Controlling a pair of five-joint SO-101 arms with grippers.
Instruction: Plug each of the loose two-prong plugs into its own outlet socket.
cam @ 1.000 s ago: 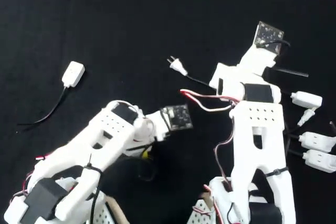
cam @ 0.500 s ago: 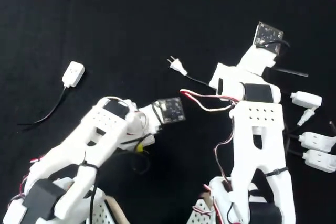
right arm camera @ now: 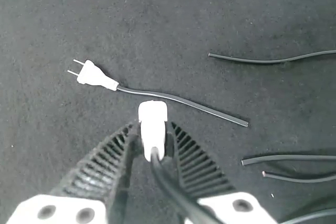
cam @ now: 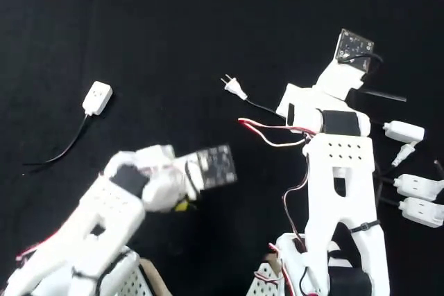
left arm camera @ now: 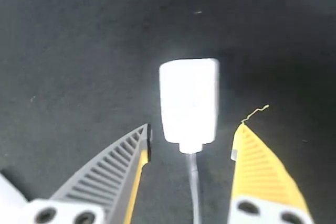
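Note:
A white outlet socket (left arm camera: 189, 100) with a grey cable lies on the black table, framed between the fingers of my left gripper (left arm camera: 193, 129), which is open. In the high view this socket (cam: 97, 97) is hidden under the left gripper. My right gripper (right arm camera: 152, 124) is shut on another white socket (right arm camera: 153, 121) with a dark cable. Just beyond it lies a loose white two-prong plug (right arm camera: 92, 74), prongs pointing away from its cable. The same plug (cam: 234, 88) lies left of the right arm (cam: 340, 164).
Four more white plug or socket bodies (cam: 404, 132) (cam: 416, 186) (cam: 423, 211) sit at the right edge of the table. Loose black cable pieces (right arm camera: 273, 59) lie near the right gripper. A red and white wire (cam: 267, 133) loops off the right arm.
The left arm has swung left and drawn back, staying above the socket under it. The right arm and the plug have not moved.

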